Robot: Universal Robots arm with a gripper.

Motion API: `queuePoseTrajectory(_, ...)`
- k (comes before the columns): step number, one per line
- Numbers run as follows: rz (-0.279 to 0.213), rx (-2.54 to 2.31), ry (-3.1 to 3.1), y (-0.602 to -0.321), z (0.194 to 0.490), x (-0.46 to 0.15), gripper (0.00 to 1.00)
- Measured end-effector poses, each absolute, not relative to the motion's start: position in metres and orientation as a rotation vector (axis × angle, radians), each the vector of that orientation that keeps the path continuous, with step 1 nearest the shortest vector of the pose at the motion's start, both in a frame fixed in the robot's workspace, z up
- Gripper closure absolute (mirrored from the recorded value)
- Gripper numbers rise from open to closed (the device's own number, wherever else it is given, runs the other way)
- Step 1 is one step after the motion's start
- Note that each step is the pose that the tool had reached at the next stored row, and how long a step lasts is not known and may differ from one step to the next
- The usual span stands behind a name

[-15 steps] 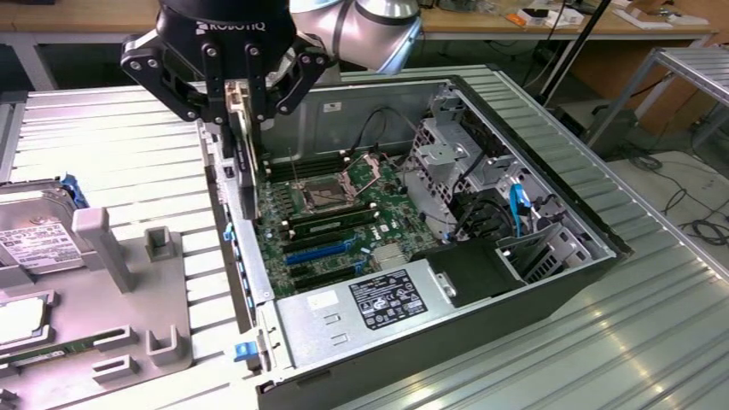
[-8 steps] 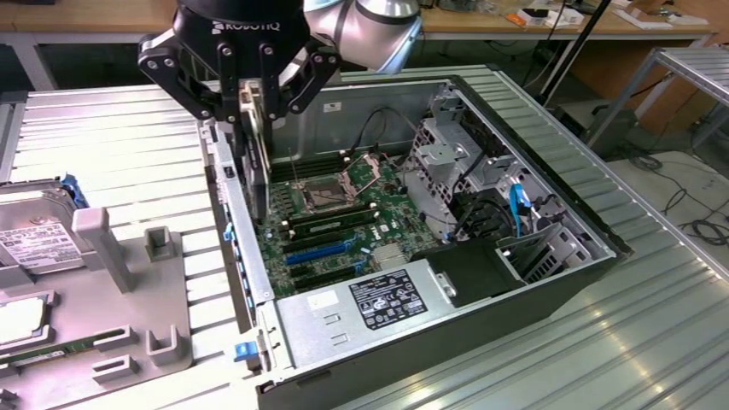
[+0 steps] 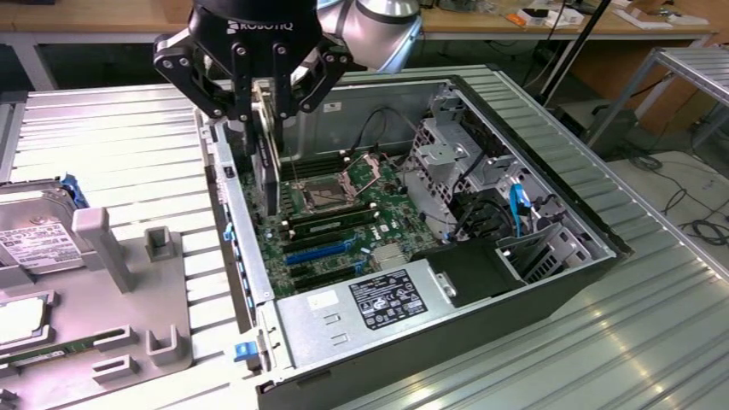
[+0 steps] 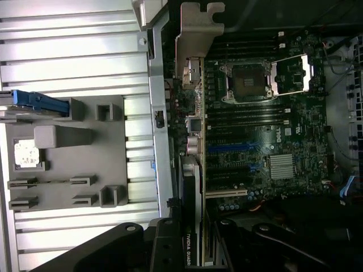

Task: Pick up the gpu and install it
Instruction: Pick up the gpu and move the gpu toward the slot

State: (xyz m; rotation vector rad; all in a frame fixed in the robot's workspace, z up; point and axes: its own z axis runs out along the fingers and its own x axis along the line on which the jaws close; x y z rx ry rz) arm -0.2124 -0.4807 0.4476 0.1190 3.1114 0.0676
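Hand (image 3: 265, 117) with gpu (image 3: 269, 175) above ribbed table (image 3: 108, 128)

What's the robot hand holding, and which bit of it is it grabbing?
The gripper holds the gpu, a thin card. Its fingers pinch the card's upper edge, so it hangs upright over the open computer case.

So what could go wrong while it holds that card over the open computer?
The gpu hangs from the gripper right beside the case wall, so its silver bracket could snag there. Lowered slightly off line, its edge might miss the blue slot and knock the motherboard.
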Motion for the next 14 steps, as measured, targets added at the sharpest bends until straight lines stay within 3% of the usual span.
queuePoseTrajectory(14, 0.068, 0.119, 3.111, -0.481, 0.448, -0.194, 0.73)
